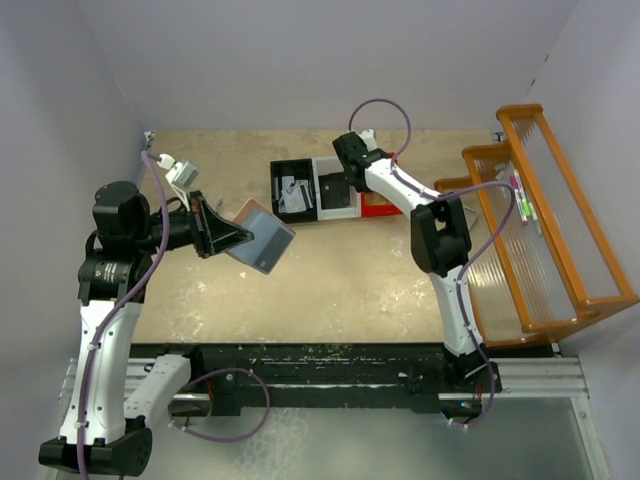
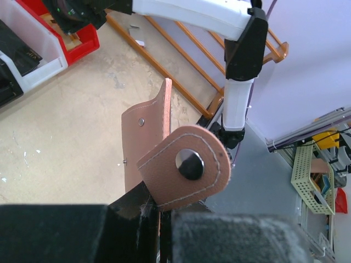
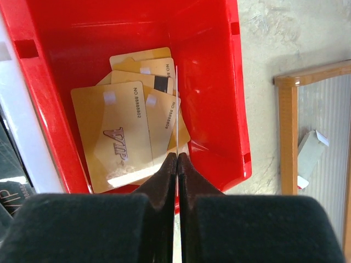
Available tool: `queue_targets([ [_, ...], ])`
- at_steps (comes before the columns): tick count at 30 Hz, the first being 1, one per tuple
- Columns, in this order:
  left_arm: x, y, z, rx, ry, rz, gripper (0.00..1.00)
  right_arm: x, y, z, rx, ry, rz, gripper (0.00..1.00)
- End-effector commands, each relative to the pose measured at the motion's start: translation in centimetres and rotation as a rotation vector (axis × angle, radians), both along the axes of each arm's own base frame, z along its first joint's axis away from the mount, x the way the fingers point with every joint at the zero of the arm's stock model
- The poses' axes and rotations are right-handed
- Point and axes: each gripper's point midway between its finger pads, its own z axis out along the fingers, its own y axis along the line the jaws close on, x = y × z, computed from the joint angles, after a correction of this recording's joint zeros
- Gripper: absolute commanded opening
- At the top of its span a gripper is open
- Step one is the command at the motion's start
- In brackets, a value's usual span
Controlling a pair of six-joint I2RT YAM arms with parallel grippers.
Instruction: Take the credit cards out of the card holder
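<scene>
free: bare tabletop mid-near | blocked: card holder aloft left; row of bins far centre; wooden rack right

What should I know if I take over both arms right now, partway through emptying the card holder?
Left gripper: shut on the card holder, which is held open in the air.
Right gripper: shut on a thin card, edge-on over the red bin.
Done: several gold cards lie in that bin.
To do: release this card; whether the holder has more cards cannot be seen.
</scene>
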Motion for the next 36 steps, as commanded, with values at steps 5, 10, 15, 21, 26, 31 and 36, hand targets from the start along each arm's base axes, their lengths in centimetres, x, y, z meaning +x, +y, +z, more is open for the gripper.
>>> queue_targets([
  [5,-1.3,-0.2,4.0,-0.006,-0.143,-0.051,0.0,-0.1,2.5,3.8,0.112,-0.041,0.043,0.37],
  [10,-1.8,-0.4,4.9,-0.02,-0.165,-0.077,0.0,-1.4,4.9,9.4,0.342,-0.103,0.102,0.53],
  [15,-2.5,-0.8,6.0,-0.055,-0.178,-0.119,0.0,-5.2,8.8,17.3,0.679,-0.198,0.282,0.62],
  [21,-3.6,-1.3,7.6,-0.127,-0.153,-0.201,0.0,-17.0,16.0,26.3,1.238,-0.285,0.892,0.77],
  [26,-4.2,-1.6,8.4,-0.186,-0.108,-0.246,0.0,-27.0,17.4,29.5,1.519,-0.295,1.281,0.84],
  [31,-4.5,-1.6,8.8,-0.199,-0.096,-0.246,0.0,-32.0,18.5,30.4,1.599,-0.242,1.473,0.83],
  [36,-4.9,-1.6,8.9,-0.204,-0.087,-0.244,0.0,-36.0,18.2,31.8,1.708,-0.252,1.614,0.79],
])
